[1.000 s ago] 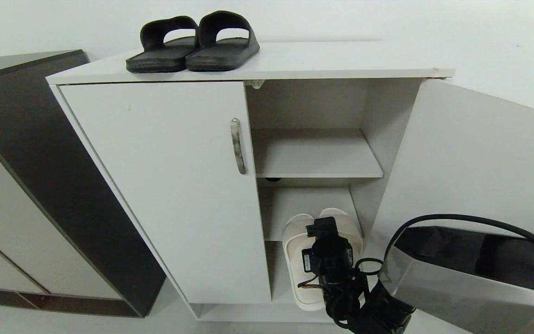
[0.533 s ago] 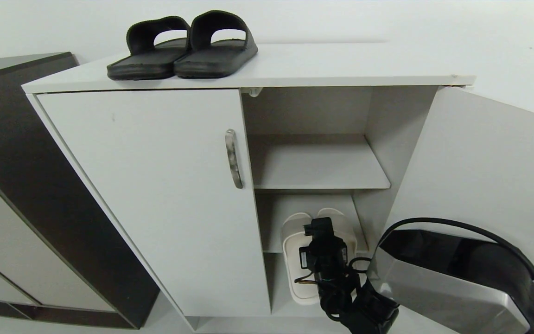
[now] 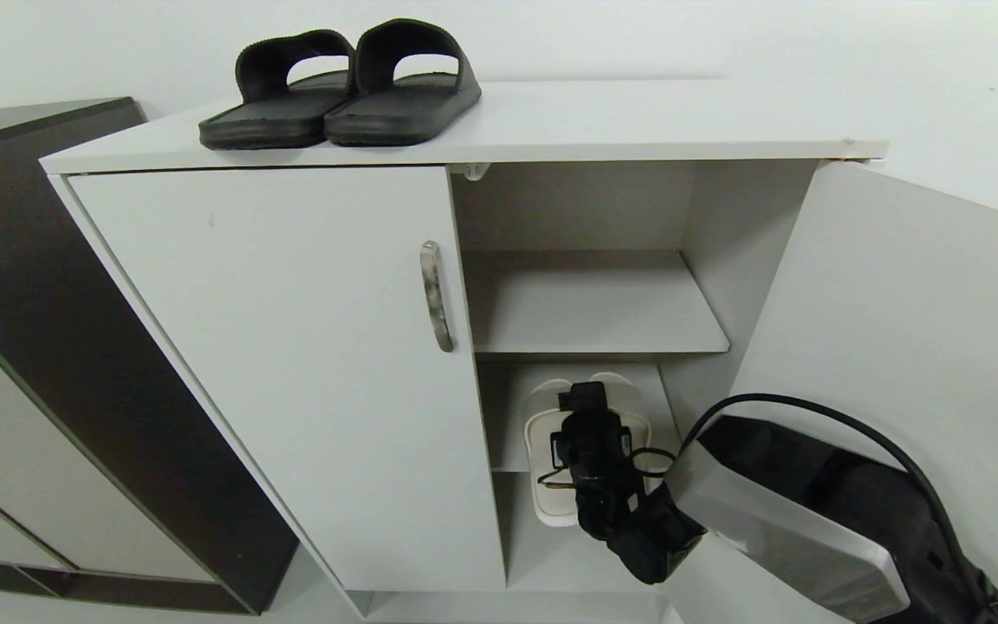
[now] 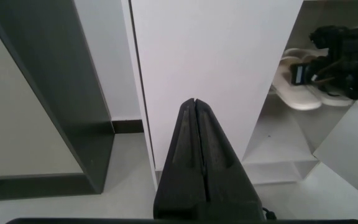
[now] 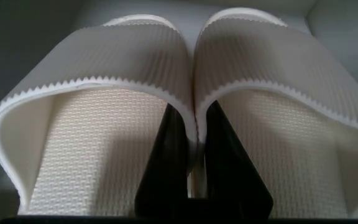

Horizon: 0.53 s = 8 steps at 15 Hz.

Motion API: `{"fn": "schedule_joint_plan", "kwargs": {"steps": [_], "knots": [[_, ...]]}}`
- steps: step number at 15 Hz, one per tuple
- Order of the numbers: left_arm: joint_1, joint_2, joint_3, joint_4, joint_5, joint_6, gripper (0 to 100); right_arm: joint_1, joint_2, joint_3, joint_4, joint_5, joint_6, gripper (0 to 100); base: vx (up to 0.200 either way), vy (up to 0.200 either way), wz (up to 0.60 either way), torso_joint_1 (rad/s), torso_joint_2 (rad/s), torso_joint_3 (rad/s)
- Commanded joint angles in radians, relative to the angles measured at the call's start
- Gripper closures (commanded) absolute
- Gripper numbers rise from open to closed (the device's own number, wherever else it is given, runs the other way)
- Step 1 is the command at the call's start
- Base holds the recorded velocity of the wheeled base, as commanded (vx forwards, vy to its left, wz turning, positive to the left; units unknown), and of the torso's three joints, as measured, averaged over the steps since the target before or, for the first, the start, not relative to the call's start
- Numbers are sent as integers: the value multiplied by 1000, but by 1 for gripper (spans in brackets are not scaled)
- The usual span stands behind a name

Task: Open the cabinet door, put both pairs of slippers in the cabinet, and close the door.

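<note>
A white cabinet [image 3: 482,121] stands with its right door [image 3: 897,312] swung open and its left door [image 3: 291,364] shut. A pair of black slippers [image 3: 343,87] rests on the cabinet top at the left. My right gripper [image 3: 581,403] is inside the lower compartment, shut on a pair of white slippers [image 3: 551,451] held side by side; its fingers [image 5: 176,155] pinch the two inner edges of the white slippers [image 5: 191,106] together. My left gripper [image 4: 194,124] is shut with nothing in it, low before the shut left door [image 4: 210,62]. The white slippers [image 4: 297,93] also show in the left wrist view.
An upper shelf [image 3: 586,303] inside the cabinet is bare. A dark panel [image 3: 74,329] leans to the left of the cabinet. A silver handle [image 3: 437,296] sits on the left door's edge. Grey floor [image 4: 129,149] lies in front.
My right gripper has carried the white slippers deeper into the lower compartment. The head camera shifted between the oldest frame and the later ones.
</note>
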Motion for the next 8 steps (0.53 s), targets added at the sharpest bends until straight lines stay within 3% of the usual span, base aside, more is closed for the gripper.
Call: {"fn": "schedule_joint_plan", "kwargs": {"steps": [1,8], "knots": [[0,2,0,0,0,0,100,-27,46,-109,56,0,0,100,0,0,0,0,0,0],[0,2,0,0,1,0,100,-83,102,-349,220,0,0,100,0,0,0,0,0,0]]}}
